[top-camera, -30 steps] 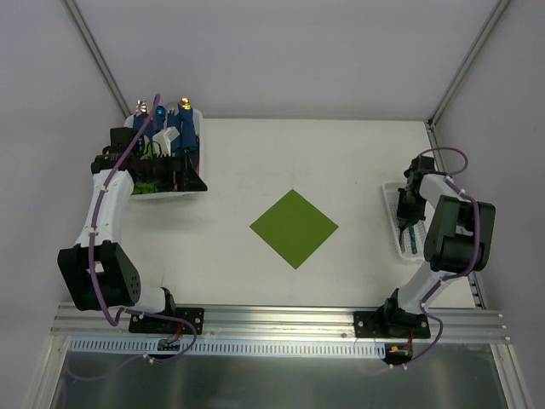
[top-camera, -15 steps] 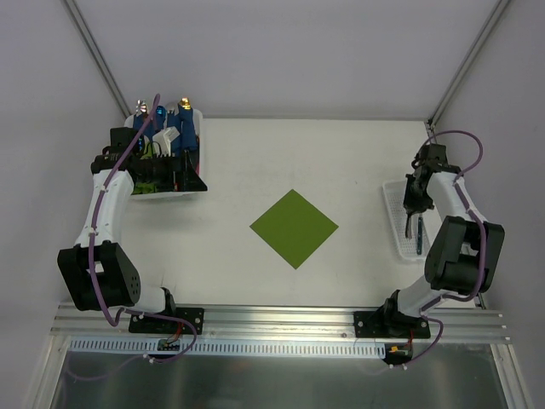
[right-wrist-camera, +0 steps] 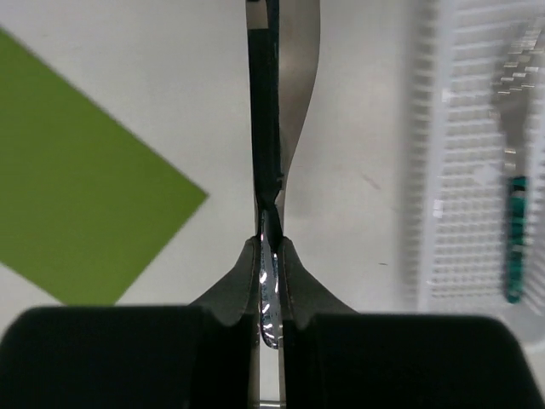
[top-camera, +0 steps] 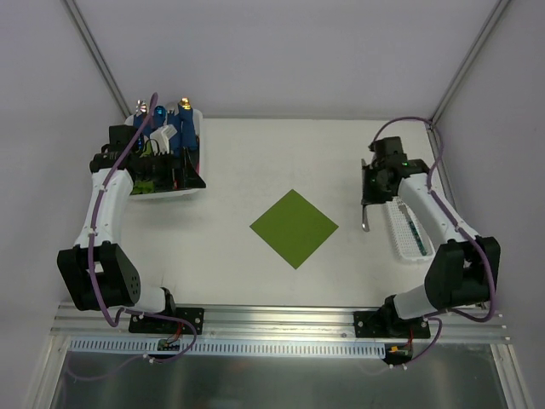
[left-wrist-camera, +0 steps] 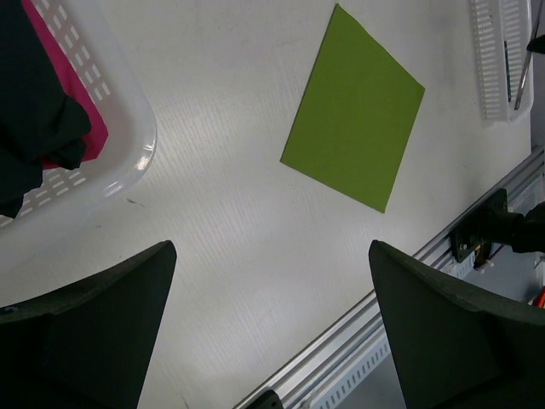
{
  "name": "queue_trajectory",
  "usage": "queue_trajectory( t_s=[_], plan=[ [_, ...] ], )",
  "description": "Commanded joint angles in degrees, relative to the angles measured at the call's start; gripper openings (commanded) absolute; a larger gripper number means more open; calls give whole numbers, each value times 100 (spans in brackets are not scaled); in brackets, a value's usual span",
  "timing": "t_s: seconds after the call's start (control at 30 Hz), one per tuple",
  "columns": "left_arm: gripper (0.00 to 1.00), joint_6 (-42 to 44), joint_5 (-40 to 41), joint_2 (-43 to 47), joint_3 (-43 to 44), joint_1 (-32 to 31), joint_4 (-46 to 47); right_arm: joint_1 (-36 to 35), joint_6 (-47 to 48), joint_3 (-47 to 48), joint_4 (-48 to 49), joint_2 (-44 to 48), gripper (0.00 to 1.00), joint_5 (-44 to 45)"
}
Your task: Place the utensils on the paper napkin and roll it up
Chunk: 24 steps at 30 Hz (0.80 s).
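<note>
Utensils are in 2 places. 1 utensil (top-camera: 364, 213) is pinched edge-on between the closed fingers of the right gripper (right-wrist-camera: 270, 249). Its silver part is clamped between the pads and its dark length runs out ahead of them. Seen this thin, I cannot tell what kind of piece it is. From above it hangs over the white table (top-camera: 255, 153), between the lime-green paper napkin (top-camera: 294, 228) and the white perforated tray (top-camera: 400, 243) on the right side, closer to the tray and clear of the napkin.

A second utensil (right-wrist-camera: 513, 230) with a teal handle lies lengthwise inside that tray. Its silver head points to the far side and is too blurred to make out.

The napkin lies flat and unrolled in the middle of the table, turned so it looks like a diamond with 1 corner pointing toward the arms.

At the far left, the left gripper (left-wrist-camera: 271, 251) hangs over the near part of a white slotted basket (left-wrist-camera: 128, 162). Its 2 fingers are spread wide apart and hold nothing. Blue bundles (top-camera: 183, 136) stand in the basket, and something pink (left-wrist-camera: 94, 136) shows against its wall.
</note>
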State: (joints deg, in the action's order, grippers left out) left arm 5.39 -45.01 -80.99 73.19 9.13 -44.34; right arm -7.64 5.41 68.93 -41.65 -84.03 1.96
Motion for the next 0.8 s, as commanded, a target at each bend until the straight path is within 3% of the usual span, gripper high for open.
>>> queue_trajectory(
  t_s=[0.0, 0.17, 0.37, 0.5, 0.77],
  plan=[
    [99, -275, 264, 48, 275, 72, -49, -834, -856, -55, 217, 133, 0, -310],
    [99, -433, 704, 84, 222, 72, -14, -2002, -1734, 137, 552, -534, 0, 67],
    [99, -521, 1151, 110, 170, 72, -5, -2917, -2597, 735, 641, -1623, 0, 630],
    [99, -715, 1547, 136, 169, 81, -5, -3182, -2931, 1123, 640, -2195, 0, 701],
    [99, -750, 1601, 136, 126, 72, -5, -3288, -2888, 1369, 649, -2645, 0, 587]
  ],
)
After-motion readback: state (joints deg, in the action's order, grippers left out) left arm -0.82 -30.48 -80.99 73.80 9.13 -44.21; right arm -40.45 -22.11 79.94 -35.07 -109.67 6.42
